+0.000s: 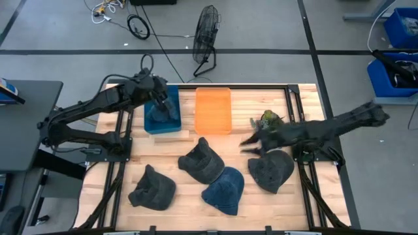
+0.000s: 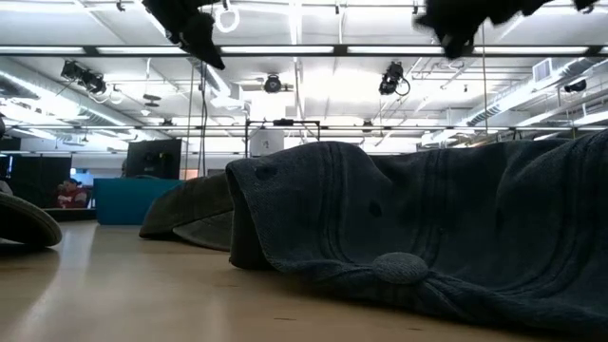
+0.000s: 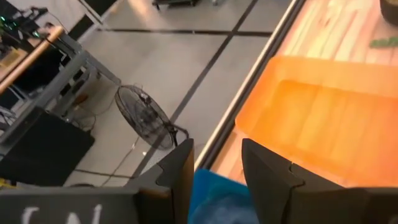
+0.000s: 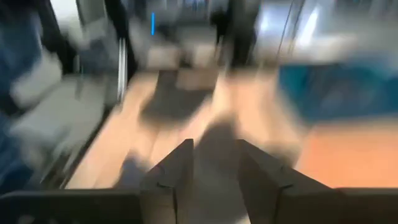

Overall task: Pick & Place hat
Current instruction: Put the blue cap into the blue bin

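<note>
Several hats lie crown-up on the wooden table: dark grey ones [image 1: 202,161], [image 1: 271,171], [image 1: 152,189] and a blue one [image 1: 224,189]. Another dark hat [image 1: 163,114] sits in the blue bin [image 1: 151,125]. My left gripper [image 1: 161,98] [image 3: 214,171] hangs open over that bin, nothing between its fingers. My right gripper [image 1: 251,141] [image 4: 214,165] is open above the table, between the orange bin [image 1: 213,109] and the right-hand grey hat. In the low view both grippers [image 2: 201,36] [image 2: 454,36] are well above the hats.
The orange bin [image 3: 323,124] stands beside the blue one at the table's far side. A small green thing [image 1: 268,119] lies right of the orange bin. Black frame rails [image 1: 292,108] run along the table's sides. A fan [image 1: 206,32] stands on the floor beyond the far edge.
</note>
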### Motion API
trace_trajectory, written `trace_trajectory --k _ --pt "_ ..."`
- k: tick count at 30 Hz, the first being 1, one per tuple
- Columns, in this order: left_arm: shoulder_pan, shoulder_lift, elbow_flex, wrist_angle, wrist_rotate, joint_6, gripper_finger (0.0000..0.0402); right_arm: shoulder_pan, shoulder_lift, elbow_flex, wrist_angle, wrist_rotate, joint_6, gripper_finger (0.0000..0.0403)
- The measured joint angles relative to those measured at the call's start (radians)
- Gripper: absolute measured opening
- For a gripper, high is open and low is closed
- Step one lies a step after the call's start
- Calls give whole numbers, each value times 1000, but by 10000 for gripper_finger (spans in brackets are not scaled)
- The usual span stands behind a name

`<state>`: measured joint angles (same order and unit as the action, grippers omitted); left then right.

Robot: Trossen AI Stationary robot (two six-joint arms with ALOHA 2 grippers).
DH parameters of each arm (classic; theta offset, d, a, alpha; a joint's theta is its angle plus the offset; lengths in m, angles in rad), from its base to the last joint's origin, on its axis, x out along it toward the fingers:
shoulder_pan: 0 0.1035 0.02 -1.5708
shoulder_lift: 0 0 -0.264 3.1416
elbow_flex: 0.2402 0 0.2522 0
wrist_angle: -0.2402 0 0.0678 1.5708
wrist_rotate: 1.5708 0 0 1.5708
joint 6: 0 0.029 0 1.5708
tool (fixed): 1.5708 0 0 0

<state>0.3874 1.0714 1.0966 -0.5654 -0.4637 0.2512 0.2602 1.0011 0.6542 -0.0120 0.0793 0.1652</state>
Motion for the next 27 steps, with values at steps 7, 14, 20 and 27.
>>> trace_trajectory --k 7,14,20,27 --pt "0 1 0 -66 0 -1 138 107 408 190 -119 -82 206 121" --pt "0 1 0 -70 -1 -5 138 168 667 342 -115 -80 273 121" --pt "0 1 0 -89 -1 -5 138 195 788 378 -134 -8 270 121" --pt "0 2 -1 -123 -1 -5 138 202 805 379 -164 45 245 121"
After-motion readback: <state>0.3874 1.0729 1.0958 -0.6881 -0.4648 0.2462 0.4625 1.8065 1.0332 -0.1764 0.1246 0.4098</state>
